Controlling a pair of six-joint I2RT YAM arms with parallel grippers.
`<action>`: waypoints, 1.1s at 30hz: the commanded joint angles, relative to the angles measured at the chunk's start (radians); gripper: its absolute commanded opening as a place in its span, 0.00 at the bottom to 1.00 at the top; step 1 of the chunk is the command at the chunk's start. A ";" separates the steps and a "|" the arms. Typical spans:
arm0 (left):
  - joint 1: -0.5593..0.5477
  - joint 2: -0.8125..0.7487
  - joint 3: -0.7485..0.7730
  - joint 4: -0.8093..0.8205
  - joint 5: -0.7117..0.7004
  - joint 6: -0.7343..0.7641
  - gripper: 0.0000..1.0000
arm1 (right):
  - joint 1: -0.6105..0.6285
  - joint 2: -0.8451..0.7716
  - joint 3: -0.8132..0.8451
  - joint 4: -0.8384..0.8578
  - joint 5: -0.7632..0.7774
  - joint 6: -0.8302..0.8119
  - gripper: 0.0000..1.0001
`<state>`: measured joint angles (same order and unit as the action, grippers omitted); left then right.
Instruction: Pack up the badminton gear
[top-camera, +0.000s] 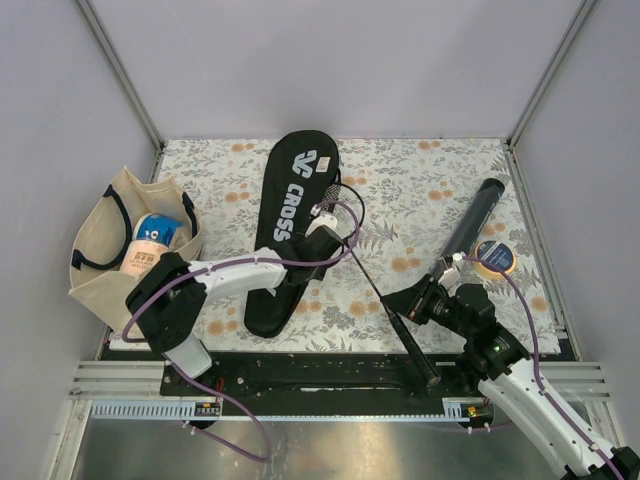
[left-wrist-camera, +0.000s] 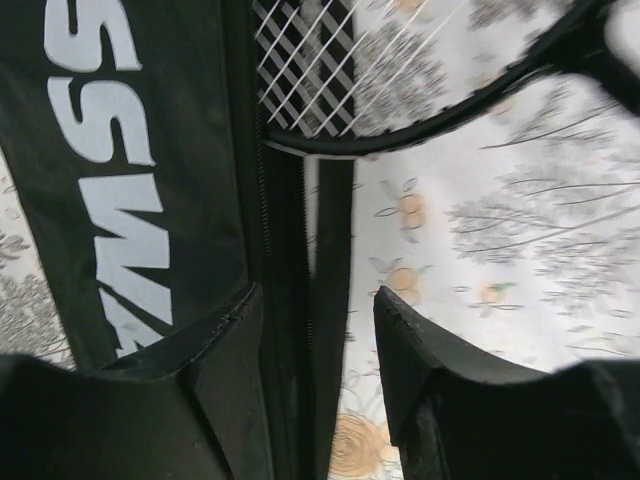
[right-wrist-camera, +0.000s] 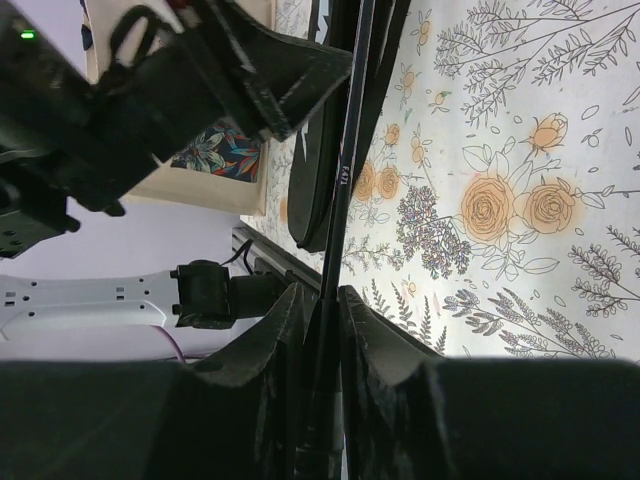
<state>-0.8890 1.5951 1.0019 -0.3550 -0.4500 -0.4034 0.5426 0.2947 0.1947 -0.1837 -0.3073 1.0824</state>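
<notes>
Along the cover's (top-camera: 285, 215) right edge, where the zip side lies, the left tool (left-wrist-camera: 318, 295) hangs with its fingers spread. The cover's edge runs between them and they pinch nothing. Right of the cover and nearer its near end, the right tool (right-wrist-camera: 322, 300) is pressed together on the shaft of a racquet (right-wrist-camera: 343, 170). The racquet's head lies at the cover's edge by the left tool, and its handle slants away past the cover's near end. Whether the head is inside the opening yet I cannot tell.

By my reckoning the packing is at an early or middle stage. This racquet has to go fully into the cover. A second racquet and the shuttlecocks are nowhere I can see. The tube (top-camera: 470, 225) lies on the table (top-camera: 420, 200) well to the right of the cover, untouched.

Room is mixed. Bare table lies between the cover and the tube, enough to swing the shaft. The tape (top-camera: 496, 256) sits just beside the tube on the side away from the cover. Left of the cover the tote (top-camera: 95, 265) crowds the wall. The cover's far tip is near the back wall, and the racquet's handle reaches the rail (top-camera: 300, 375) past the cover's near end. A purple cable (top-camera: 352, 222) loops over the shaft just right of the cover and might snag.
</notes>
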 joint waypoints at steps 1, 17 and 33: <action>-0.010 0.061 0.049 -0.036 -0.147 0.031 0.52 | -0.001 -0.012 0.003 0.128 0.025 -0.006 0.00; -0.051 0.080 0.024 -0.036 -0.328 0.057 0.52 | 0.000 0.008 -0.005 0.148 0.027 0.001 0.00; -0.039 0.151 0.014 0.004 -0.381 0.060 0.48 | 0.000 0.008 -0.009 0.145 0.033 0.002 0.00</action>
<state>-0.9375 1.7458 1.0046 -0.3935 -0.7849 -0.3508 0.5426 0.3054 0.1776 -0.1539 -0.3073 1.0924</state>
